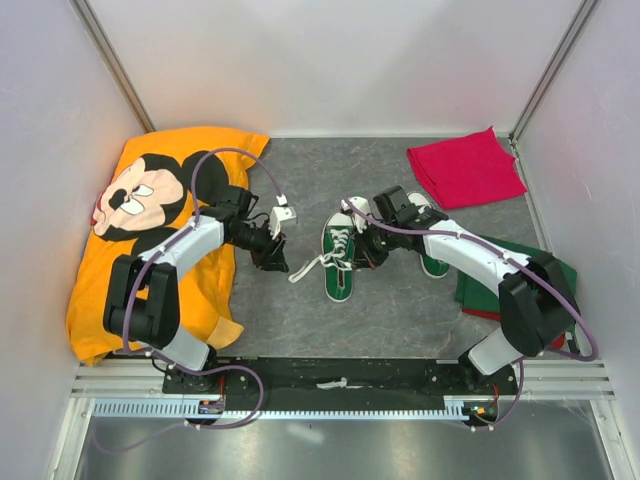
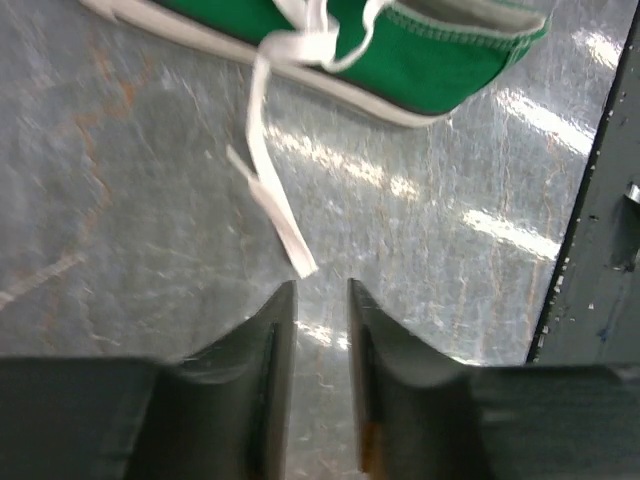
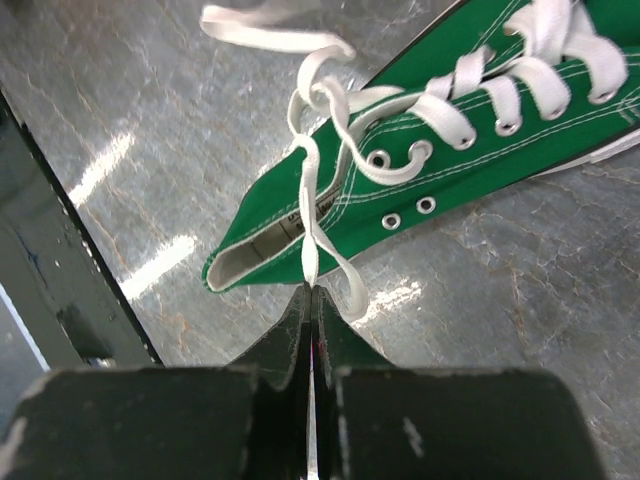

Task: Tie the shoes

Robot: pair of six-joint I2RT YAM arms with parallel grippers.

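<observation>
One green sneaker (image 1: 338,262) with white laces lies mid-table; it also shows in the left wrist view (image 2: 420,60) and the right wrist view (image 3: 470,130). The second sneaker (image 1: 433,262) lies to its right, mostly hidden by my right arm. My right gripper (image 1: 366,250) (image 3: 311,291) is shut on a loop of white lace (image 3: 312,225) at the shoe's heel end. My left gripper (image 1: 276,262) (image 2: 322,286) is left of the shoe, slightly open and empty. A loose lace end (image 2: 275,205) lies on the table just ahead of its fingertips.
An orange Mickey Mouse shirt (image 1: 150,220) covers the left side under my left arm. A red cloth (image 1: 465,165) lies at the back right. A folded green cloth (image 1: 478,292) lies under my right arm. White walls enclose the table; a black rail (image 1: 340,375) runs along the near edge.
</observation>
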